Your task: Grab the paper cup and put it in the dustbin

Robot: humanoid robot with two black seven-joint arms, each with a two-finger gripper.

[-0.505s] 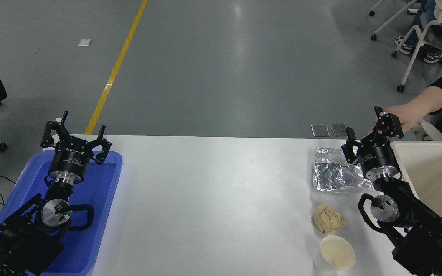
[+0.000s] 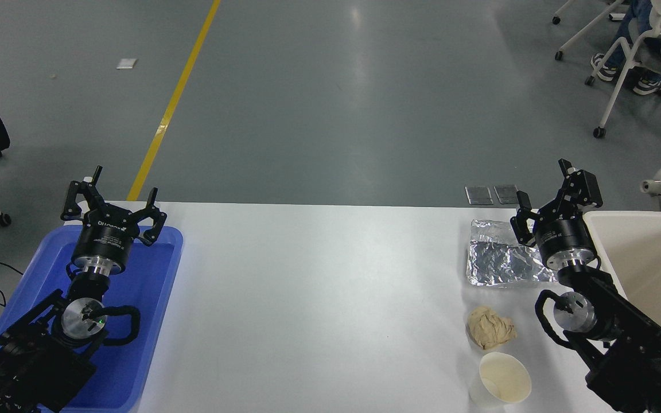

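Observation:
The white paper cup (image 2: 501,380) stands upright near the table's front right edge, its cream inside showing. The cream-beige dustbin (image 2: 646,255) sits at the right edge, only partly in view. My right gripper (image 2: 548,192) is open and empty, held above the table's far right, between the foil and the dustbin, well behind the cup. My left gripper (image 2: 111,198) is open and parked over the blue tray at the lower left.
A crumpled tan paper ball (image 2: 490,327) lies just behind the cup. A silver foil tray (image 2: 502,258) lies behind that, beside my right gripper. A blue plastic tray (image 2: 152,298) lies at the left. Chairs and a seated person are at the top right.
A person's arm and hand that reached in near my right gripper from the right has pulled away out of view. Both arms have hardly moved.

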